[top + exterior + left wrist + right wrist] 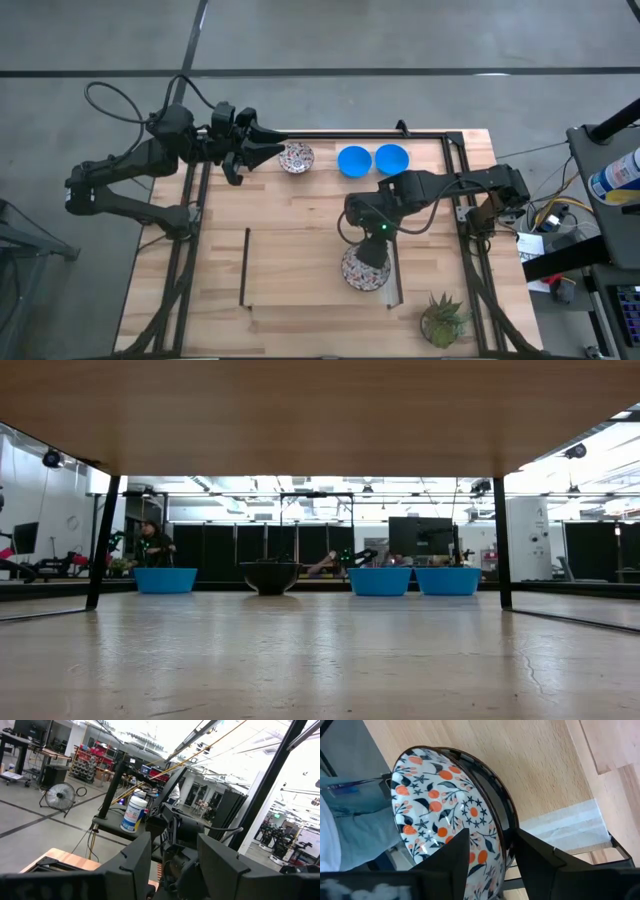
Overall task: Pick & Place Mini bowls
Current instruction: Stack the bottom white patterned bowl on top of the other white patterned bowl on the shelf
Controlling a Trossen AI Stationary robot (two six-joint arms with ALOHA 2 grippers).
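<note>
1. The right gripper (pixel 372 262) hangs over the near-right part of the light wooden slatted table (pixel 300 230). It pinches the rim of a small round white bowl with red-and-dark floral pattern (pixel 364 270): one dark finger sits inside the rim, the other outside.
2. In the right wrist view this held patterned bowl (pixel 445 815) is held mouth-up. Its open, patterned face points mostly up, and its dark rim runs roughly level above the wood.
3. The held bowl sits just beside a thin dark upright bar (pixel 398 275), near a small green potted plant (pixel 443 318).
4. A second patterned mini bowl (pixel 296 157) rests mouth-up at the table's far edge, just in front of the left gripper (pixel 272 152).
5. The left gripper's fingers are partly spread.
6. Two plain bright blue round bowls (pixel 354 160) and (pixel 391 158) stand side by side, mouths up, right of that patterned bowl.
</note>
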